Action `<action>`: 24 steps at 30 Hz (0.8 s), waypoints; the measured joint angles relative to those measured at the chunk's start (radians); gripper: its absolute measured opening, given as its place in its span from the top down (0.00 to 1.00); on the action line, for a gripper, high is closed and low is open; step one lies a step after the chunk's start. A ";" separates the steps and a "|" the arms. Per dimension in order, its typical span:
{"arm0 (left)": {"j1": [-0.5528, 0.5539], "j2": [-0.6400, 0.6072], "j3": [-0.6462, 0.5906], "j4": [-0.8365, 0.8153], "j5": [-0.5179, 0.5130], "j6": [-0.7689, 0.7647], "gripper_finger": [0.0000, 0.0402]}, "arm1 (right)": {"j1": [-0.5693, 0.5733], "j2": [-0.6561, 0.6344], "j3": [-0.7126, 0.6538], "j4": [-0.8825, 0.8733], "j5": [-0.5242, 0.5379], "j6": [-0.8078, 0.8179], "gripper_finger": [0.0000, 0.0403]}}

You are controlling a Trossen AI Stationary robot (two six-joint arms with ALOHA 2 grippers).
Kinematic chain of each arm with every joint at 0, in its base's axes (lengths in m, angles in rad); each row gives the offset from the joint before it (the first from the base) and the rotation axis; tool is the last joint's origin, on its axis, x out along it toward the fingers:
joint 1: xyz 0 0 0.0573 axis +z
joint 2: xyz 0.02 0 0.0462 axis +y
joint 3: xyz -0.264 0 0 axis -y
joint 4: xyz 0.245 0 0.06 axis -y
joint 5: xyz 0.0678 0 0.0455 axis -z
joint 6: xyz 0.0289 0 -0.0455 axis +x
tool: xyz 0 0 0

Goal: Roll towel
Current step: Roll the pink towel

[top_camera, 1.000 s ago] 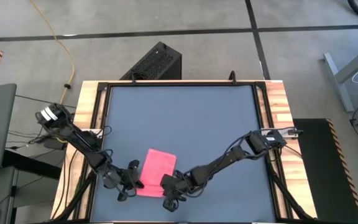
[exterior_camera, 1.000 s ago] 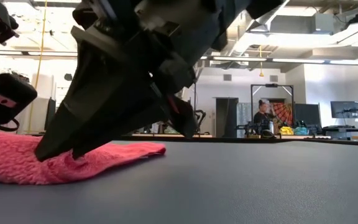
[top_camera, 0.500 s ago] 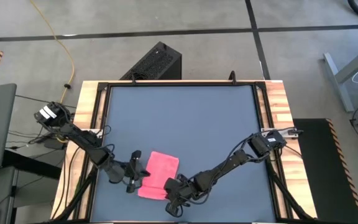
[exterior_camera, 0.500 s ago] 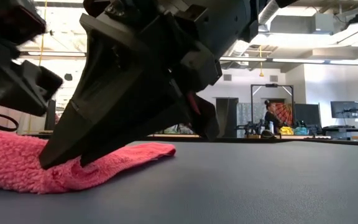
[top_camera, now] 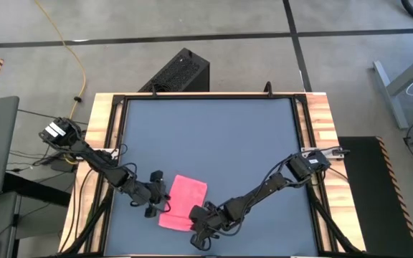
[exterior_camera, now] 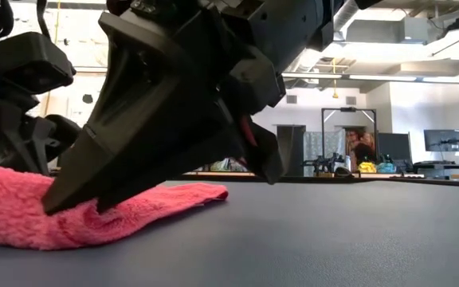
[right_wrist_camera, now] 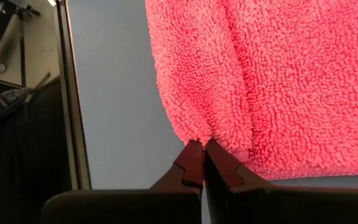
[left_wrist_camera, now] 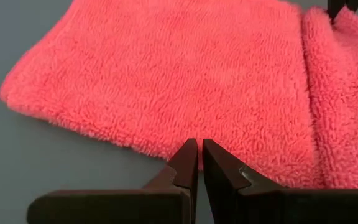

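Observation:
The pink towel (top_camera: 183, 203) lies flat on the dark grey table near its near edge, left of the middle. My left gripper (top_camera: 160, 203) is shut and low at the towel's left edge, which fills the left wrist view (left_wrist_camera: 185, 74). My right gripper (top_camera: 196, 216) is shut on the towel's near right corner. In the low view the towel (exterior_camera: 158, 199) bunches up under the right fingers (exterior_camera: 78, 199). My left gripper's shut fingertips (left_wrist_camera: 191, 152) stand at the towel's left edge (left_wrist_camera: 166, 140), slanting down from the table's left; I cannot tell whether they touch it. My right gripper pinches a raised fold at the towel's near right edge (right_wrist_camera: 211, 130) between its two fingertips. The fingers slant down from the table's near right. The rest of the towel lies on the table.
The table's black frame (top_camera: 113, 143) and wooden side strips (top_camera: 320, 122) run round the grey top. Bare table (top_camera: 214, 136) stretches from the towel to the far edge. A person (exterior_camera: 365, 151) stands far back in the room.
My left gripper has moved from beside the towel's near left corner toward the towel's left edge and come down. My right gripper has gone slightly toward the table's near edge with the corner it holds, which stays bunched up.

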 joint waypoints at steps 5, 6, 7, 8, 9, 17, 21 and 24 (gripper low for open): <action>0.000 0.000 0.000 -0.011 0.007 -0.004 0.97 | 0.003 0.000 0.000 0.022 0.003 0.024 0.95; 0.000 0.000 0.000 -0.016 0.009 -0.009 0.97 | 0.006 0.000 0.000 0.027 0.003 0.029 0.95; 0.000 0.000 0.000 -0.025 0.011 -0.017 0.97 | 0.009 0.000 0.000 0.030 0.003 0.035 0.95; -0.001 0.000 0.000 -0.036 0.011 -0.023 0.97 | 0.012 0.000 0.000 0.029 0.005 0.041 0.95; -0.001 0.000 0.000 -0.042 0.011 -0.031 0.97 | 0.014 0.000 0.000 0.025 0.015 0.049 0.95; -0.031 0.000 0.001 -0.034 0.007 -0.058 1.00 | 0.023 0.000 0.000 -0.045 0.074 0.109 0.95; -0.044 0.000 0.000 0.040 0.023 -0.019 0.99 | 0.022 0.000 0.000 -0.049 0.076 0.112 0.95; -0.045 -0.003 0.000 0.073 0.031 0.023 0.97 | 0.017 0.000 0.000 -0.051 0.076 0.111 0.95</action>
